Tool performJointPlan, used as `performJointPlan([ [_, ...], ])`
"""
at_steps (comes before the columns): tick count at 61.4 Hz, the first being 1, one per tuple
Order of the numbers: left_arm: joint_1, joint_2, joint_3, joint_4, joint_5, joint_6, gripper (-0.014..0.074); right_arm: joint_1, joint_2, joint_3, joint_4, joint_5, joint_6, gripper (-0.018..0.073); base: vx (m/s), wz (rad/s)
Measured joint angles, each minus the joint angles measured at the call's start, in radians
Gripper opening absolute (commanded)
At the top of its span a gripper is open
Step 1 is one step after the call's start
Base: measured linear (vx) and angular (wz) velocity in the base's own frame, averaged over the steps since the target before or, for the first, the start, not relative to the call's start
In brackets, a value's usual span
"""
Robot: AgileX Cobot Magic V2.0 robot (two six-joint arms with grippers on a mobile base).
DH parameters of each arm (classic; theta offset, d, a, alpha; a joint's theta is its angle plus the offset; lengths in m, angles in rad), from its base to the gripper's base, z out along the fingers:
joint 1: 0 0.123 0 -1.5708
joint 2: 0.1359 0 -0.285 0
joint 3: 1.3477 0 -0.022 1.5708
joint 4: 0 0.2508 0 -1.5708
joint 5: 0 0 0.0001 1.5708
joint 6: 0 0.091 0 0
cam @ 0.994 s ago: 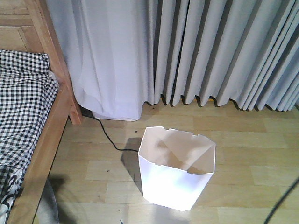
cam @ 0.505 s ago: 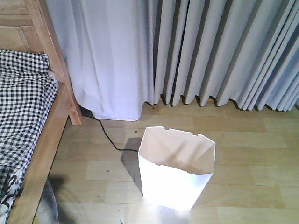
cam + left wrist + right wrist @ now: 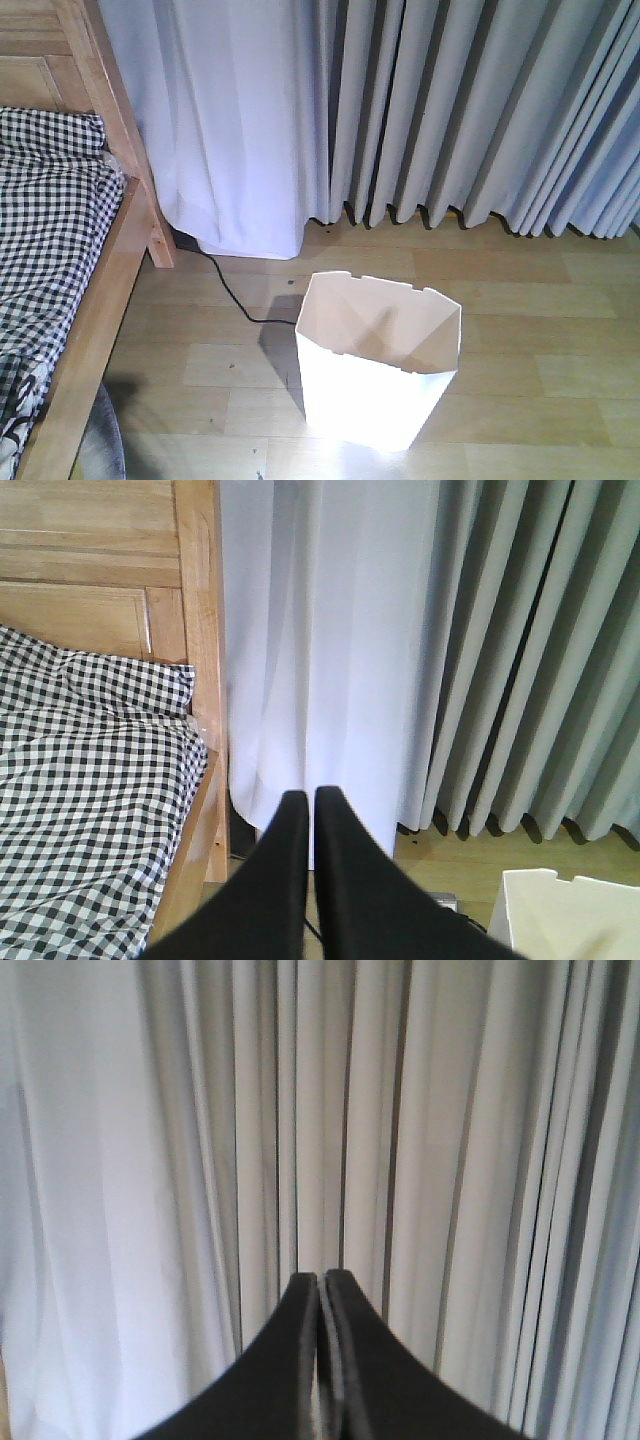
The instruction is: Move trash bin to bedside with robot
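Note:
The white trash bin (image 3: pixel 375 365) stands upright on the wooden floor, right of the bed, its cream inside showing. Its rim corner also shows in the left wrist view (image 3: pixel 575 915) at the lower right. The bedside (image 3: pixel 95 320) is the light-brown bed frame edge at the left, with black-and-white checked bedding (image 3: pixel 45 230). My left gripper (image 3: pixel 311 798) is shut and empty, raised and facing the curtain beside the bed frame (image 3: pixel 200 660). My right gripper (image 3: pixel 321 1278) is shut and empty, facing the curtain. Neither arm shows in the front view.
Grey and white curtains (image 3: pixel 400 110) hang along the back wall. A loose black cable (image 3: pixel 232 295) runs on the floor from the curtain toward the bin. A grey rounded object (image 3: pixel 100 450) lies at the bottom left by the bed frame.
A thin black cable at the lower right edge left the view. The shadow inside the bin shifted. The bin and bed have not moved.

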Motion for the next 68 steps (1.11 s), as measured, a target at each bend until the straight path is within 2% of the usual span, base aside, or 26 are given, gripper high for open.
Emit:
performJointPlan([
  [33,0.000,0.000,0.000,0.000,0.000,0.000,-0.0006,0.000,0.000,0.000,0.025,-0.017,0.000,-0.0009,0.00,0.00],
  [40,0.000,0.000,0.000,0.000,0.000,0.000,-0.0006,0.000,0.000,0.000,-0.029,-0.022,0.023,-0.0009,0.00,0.00],
  [43,0.000,0.000,0.000,0.000,0.000,0.000,-0.0006,0.000,0.000,0.000,-0.107,-0.018,0.077,-0.0009,0.00,0.00],
  [47,0.000,0.000,0.000,0.000,0.000,0.000,-0.0006,0.000,-0.005,0.000,-0.255,-0.007,0.205,-0.0009,0.00,0.00],
  [52,0.000,0.000,0.000,0.000,0.000,0.000,-0.0006,0.000,-0.007,0.000,-0.524,0.010,0.462,-0.0009,0.00,0.00],
  [56,0.000,0.000,0.000,0.000,0.000,0.000,-0.0006,0.000,-0.007,0.000,-0.788,0.028,0.718,-0.0009,0.00,0.00],
  [62,0.000,0.000,0.000,0.000,0.000,0.000,-0.0006,0.000,-0.007,0.000,-1.131,0.071,1.074,-0.0009,0.00,0.00],
  [65,0.000,0.000,0.000,0.000,0.000,0.000,-0.0006,0.000,-0.007,0.000,-1.275,0.089,1.218,-0.0009,0.00,0.00],
  [68,0.000,0.000,0.000,0.000,0.000,0.000,-0.0006,0.000,-0.011,0.000,-1.370,0.102,1.312,-0.0009,0.00,0.00],
])
